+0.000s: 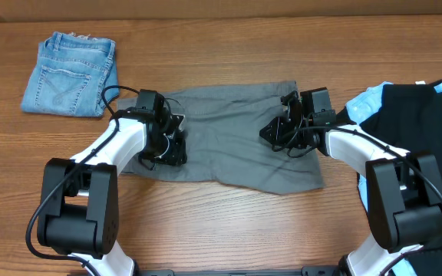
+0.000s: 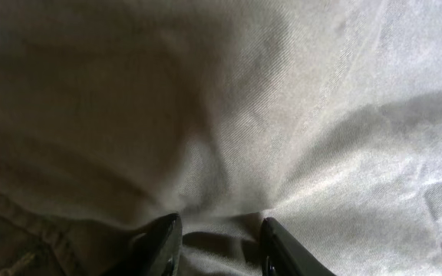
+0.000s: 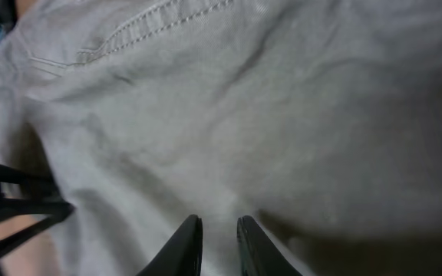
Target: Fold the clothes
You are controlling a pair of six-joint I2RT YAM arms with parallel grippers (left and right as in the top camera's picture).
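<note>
The left gripper (image 2: 219, 247) points down into the grey shorts (image 1: 236, 146) near their left end. Its jaws stand partly apart, and a small ridge of cloth is gathered between the fingertips (image 2: 163, 244), with creases fanning out from that spot. Whether the ridge is actually clamped or only lies in the gap, I cannot tell.

The right gripper (image 3: 220, 245) is down on the right part of the same shorts. Its jaws are drawn almost together, leaving a narrow slot in which grey cloth shows, but it is opening and holds no fabric. Ahead of it in the right wrist view runs a line of stitching (image 3: 152, 19) across the cloth.

The grey shorts lie spread out, mostly flat and lengthwise from left to right, in the middle of the wooden counter (image 1: 229, 46), between the two arms. Right beside their left end, at the far left, sits a folded pair of faded blue denim shorts (image 1: 69, 73). At the right edge lies a black garment (image 1: 428, 123) over light-blue fabric (image 1: 367, 103), just beside the right end of the grey shorts.
</note>
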